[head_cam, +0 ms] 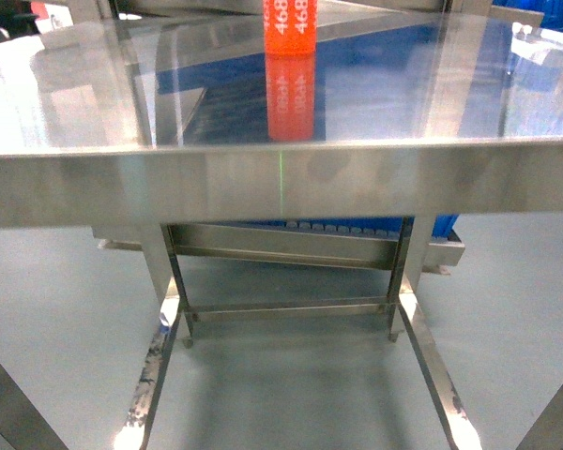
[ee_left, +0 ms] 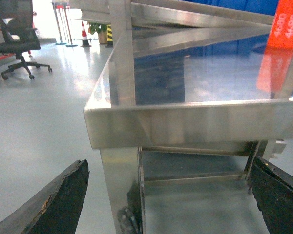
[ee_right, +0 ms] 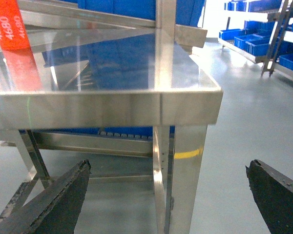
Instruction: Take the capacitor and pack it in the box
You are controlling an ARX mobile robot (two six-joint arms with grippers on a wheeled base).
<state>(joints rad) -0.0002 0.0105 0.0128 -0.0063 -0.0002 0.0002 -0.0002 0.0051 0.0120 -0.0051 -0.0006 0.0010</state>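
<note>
The capacitor (head_cam: 290, 26) is a bright orange-red cylinder printed with white digits. It stands upright at the far middle of a shiny steel table (head_cam: 281, 178), its top cut off by the frame. It also shows at the upper right of the left wrist view (ee_left: 287, 24) and the upper left of the right wrist view (ee_right: 9, 24). My left gripper (ee_left: 169, 170) hangs open below and before the table's left front corner, holding nothing. My right gripper (ee_right: 168, 165) is open and empty too, low by the right front corner. The box is out of view. Neither gripper appears in the head view.
The table's legs (head_cam: 159, 281) and lower crossbars (head_cam: 286, 307) stand straight ahead. Blue bins (head_cam: 446, 225) sit behind and under the table, and more fill racks (ee_right: 254, 44) at the right. An office chair (ee_left: 19, 29) and a traffic cone (ee_left: 84, 34) stand far left.
</note>
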